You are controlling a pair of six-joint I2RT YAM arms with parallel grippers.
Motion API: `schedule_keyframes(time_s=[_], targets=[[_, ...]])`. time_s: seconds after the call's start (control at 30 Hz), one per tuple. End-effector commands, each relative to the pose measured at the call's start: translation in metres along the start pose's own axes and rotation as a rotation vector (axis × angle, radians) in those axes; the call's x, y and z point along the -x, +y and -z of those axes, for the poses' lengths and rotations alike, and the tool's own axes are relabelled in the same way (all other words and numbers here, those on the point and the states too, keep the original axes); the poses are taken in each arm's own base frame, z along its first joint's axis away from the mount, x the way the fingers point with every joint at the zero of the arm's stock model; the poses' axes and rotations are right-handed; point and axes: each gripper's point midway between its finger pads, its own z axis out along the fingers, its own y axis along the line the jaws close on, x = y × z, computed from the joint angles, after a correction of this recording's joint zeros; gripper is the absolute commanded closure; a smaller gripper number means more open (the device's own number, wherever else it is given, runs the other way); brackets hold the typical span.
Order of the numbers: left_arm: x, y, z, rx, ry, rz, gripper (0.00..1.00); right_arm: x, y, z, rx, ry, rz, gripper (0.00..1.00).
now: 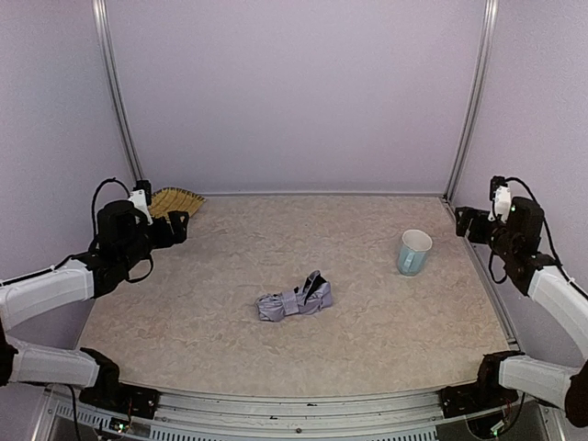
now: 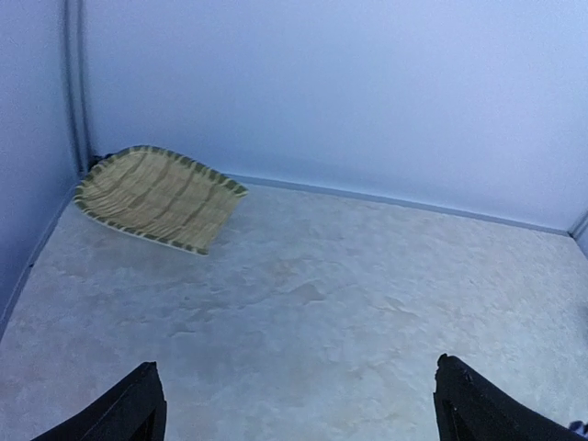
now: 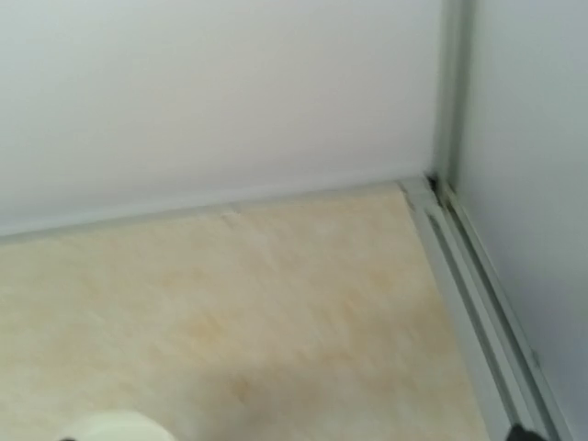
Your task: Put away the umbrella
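Left hand [image 2: 299, 418] spread wide, holding nothing, above beige mottled worktop [image 1: 211, 312]. Right hand [image 1: 466, 223] at the right edge, wide or narrow impossible to tell. Mid-worktop, well apart from both: folded lavender-silver compact umbrella [image 1: 294, 301], lying bundled. Farther right, upright light-blue cup [image 1: 413, 252]. Far-left corner: yellow woven straw tray [image 2: 156, 197].

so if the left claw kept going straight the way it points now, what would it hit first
Most likely bare table, then the back wall; nothing lies ahead of the open left claw. The woven tray sits off to the left of that line, though depth is unclear.
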Motion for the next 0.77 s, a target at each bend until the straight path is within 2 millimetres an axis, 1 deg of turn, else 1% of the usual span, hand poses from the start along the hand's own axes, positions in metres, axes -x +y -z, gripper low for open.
schedule_keyframes(time_s=[0.0, 0.07, 0.1, 0.17, 0.2, 0.23, 0.27, 0.37, 0.43, 0.53, 0.67, 0.73], targets=[[0.009, 0.052, -0.004, 0.181, -0.162, 0.047, 0.01, -0.028, -0.037, 0.008, -0.177, -0.111, -0.068, 0.00], [0.005, 0.065, -0.003, 0.245, -0.193, 0.004, 0.01, -0.042, -0.046, 0.015, -0.212, -0.162, -0.079, 0.00], [-0.001, 0.074, -0.002, 0.281, -0.199, -0.011, 0.01, -0.051, -0.050, 0.019, -0.229, -0.187, -0.087, 0.00], [-0.005, 0.090, 0.000, 0.346, -0.224, -0.014, 0.01, -0.062, -0.060, 0.028, -0.271, -0.255, -0.111, 0.00], [-0.009, 0.097, -0.003, 0.371, -0.200, 0.003, 0.01, -0.066, -0.065, 0.032, -0.294, -0.278, -0.122, 0.00], [-0.009, 0.099, -0.006, 0.376, -0.190, 0.000, 0.01, -0.071, -0.070, 0.034, -0.318, -0.292, -0.134, 0.00], [-0.007, 0.108, -0.006, 0.400, -0.194, 0.000, 0.01, -0.076, -0.074, 0.034, -0.341, -0.288, -0.142, 0.00], [-0.003, 0.116, -0.002, 0.431, -0.214, -0.030, 0.01, -0.086, -0.086, 0.030, -0.412, -0.261, -0.181, 0.00], [-0.003, 0.122, 0.001, 0.448, -0.220, -0.030, 0.01, -0.089, -0.087, 0.024, -0.419, -0.244, -0.186, 0.00], [-0.012, 0.128, 0.007, 0.478, -0.203, -0.053, 0.01, -0.098, -0.097, 0.023, -0.474, -0.228, -0.213, 0.00], [-0.025, 0.133, 0.016, 0.485, -0.210, -0.056, 0.01, -0.101, -0.093, 0.018, -0.451, -0.209, -0.197, 0.00], [-0.031, 0.133, 0.016, 0.474, -0.211, -0.059, 0.01, -0.102, -0.091, 0.014, -0.436, -0.198, -0.203, 0.00]])
